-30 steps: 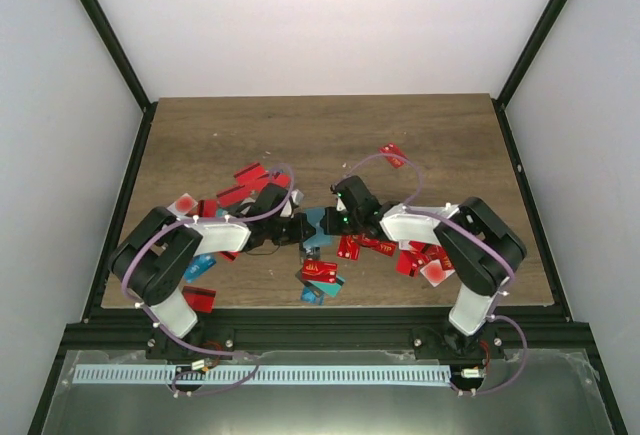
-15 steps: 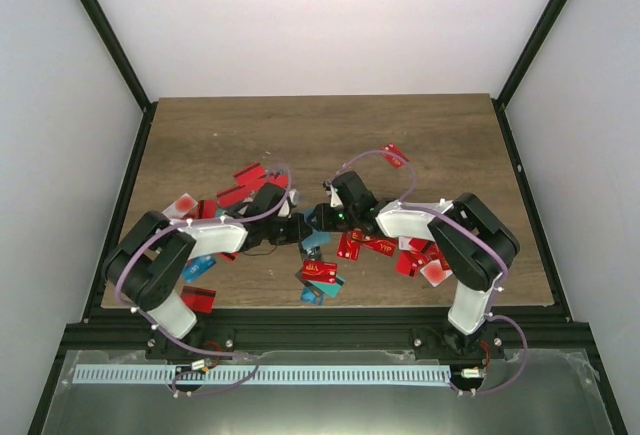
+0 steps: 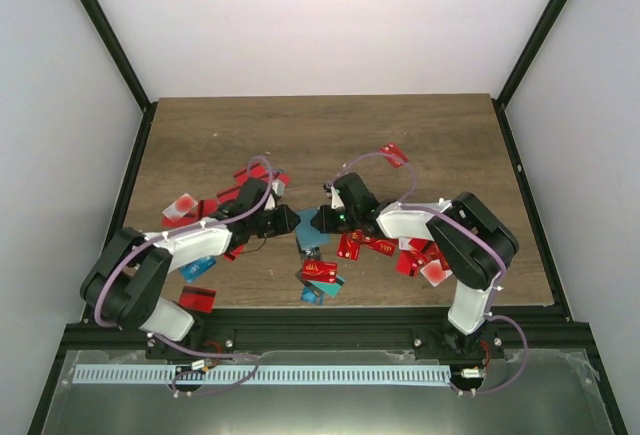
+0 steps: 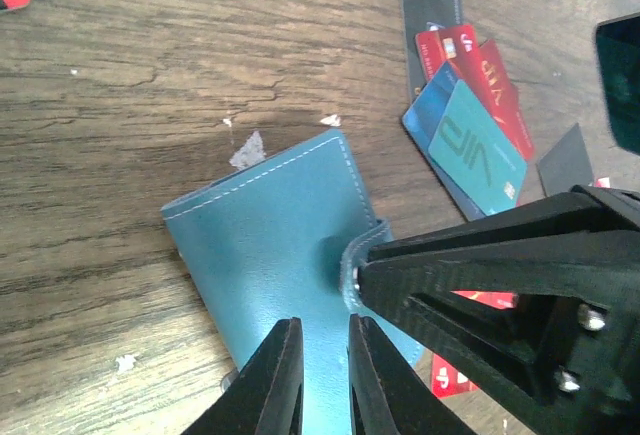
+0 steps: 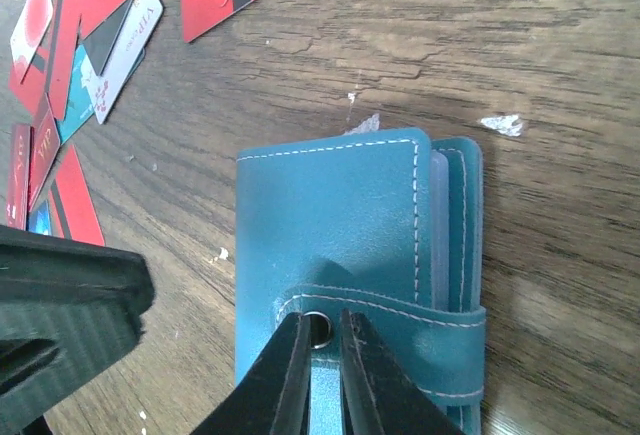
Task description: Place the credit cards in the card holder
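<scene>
Pinching the clasp strap [image 5: 410, 320] of the card holder [image 5: 330, 215], right gripper [image 5: 322, 323] is nearly closed. Left gripper [image 4: 322, 327] hovers a sliver apart above it, hold unclear. Pouch likely soft, light: grab the strap tab.

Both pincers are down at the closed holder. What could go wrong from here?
1. The strap is snapped shut over the holder. The right pincer, fingers nearly together at the snap, may slip off without opening it.
2. The left pincer works right beside it, so the two could collide.
3. Loose cards lie close by, and dragging the holder may scatter them.
</scene>
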Available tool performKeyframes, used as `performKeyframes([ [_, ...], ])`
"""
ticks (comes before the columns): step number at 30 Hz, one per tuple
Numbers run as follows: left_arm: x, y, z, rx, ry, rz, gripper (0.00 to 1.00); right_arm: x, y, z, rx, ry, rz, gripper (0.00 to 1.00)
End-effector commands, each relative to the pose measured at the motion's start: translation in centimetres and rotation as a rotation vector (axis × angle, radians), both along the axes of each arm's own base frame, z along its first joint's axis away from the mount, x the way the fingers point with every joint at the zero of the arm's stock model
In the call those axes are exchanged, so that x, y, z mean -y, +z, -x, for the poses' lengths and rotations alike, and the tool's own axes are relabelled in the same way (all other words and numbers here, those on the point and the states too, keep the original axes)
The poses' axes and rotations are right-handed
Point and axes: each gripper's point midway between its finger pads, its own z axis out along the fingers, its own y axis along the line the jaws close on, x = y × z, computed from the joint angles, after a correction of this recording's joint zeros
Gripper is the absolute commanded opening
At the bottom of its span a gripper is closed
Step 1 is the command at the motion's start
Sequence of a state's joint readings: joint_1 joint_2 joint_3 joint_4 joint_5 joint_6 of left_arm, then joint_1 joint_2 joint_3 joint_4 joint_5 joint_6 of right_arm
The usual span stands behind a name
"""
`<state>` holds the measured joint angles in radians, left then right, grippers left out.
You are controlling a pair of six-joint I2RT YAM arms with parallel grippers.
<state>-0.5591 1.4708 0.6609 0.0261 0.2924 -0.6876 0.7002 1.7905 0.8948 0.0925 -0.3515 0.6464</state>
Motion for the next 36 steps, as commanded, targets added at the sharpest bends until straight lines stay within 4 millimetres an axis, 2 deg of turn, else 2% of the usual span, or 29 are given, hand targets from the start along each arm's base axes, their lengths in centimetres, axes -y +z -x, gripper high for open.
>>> performKeyframes([
  [1, 0.3, -0.8, -0.5, 0.001, -0.016, 0.000, 0.16, 0.2, -0.3, 0.1, -0.008, 0.006, 0.000, 0.11],
  [10, 1.0, -3.5, -0.9, -0.039, -0.079, -0.051, 0.18, 0.3, -1.2, 0.1, -0.036, 0.022, 0.046, 0.11],
  [24, 1.4, -4.0, -1.4, -0.022, -0.132, -0.089, 0.18, 0.8, -3.4, -0.1, -0.100, 0.057, 0.188, 0.10],
  [29, 1.3, -4.2, -1.2, -0.013, -0.158, -0.106, 0.18, 1.1, -4.3, -0.4, -0.119, 0.075, 0.253, 0.01],
  [36, 1.5, -4.9, -0.8, -0.020, -0.188, -0.105, 0.18, 2.2, -5.5, -0.2, -0.142, 0.076, 0.343, 0.01],
])
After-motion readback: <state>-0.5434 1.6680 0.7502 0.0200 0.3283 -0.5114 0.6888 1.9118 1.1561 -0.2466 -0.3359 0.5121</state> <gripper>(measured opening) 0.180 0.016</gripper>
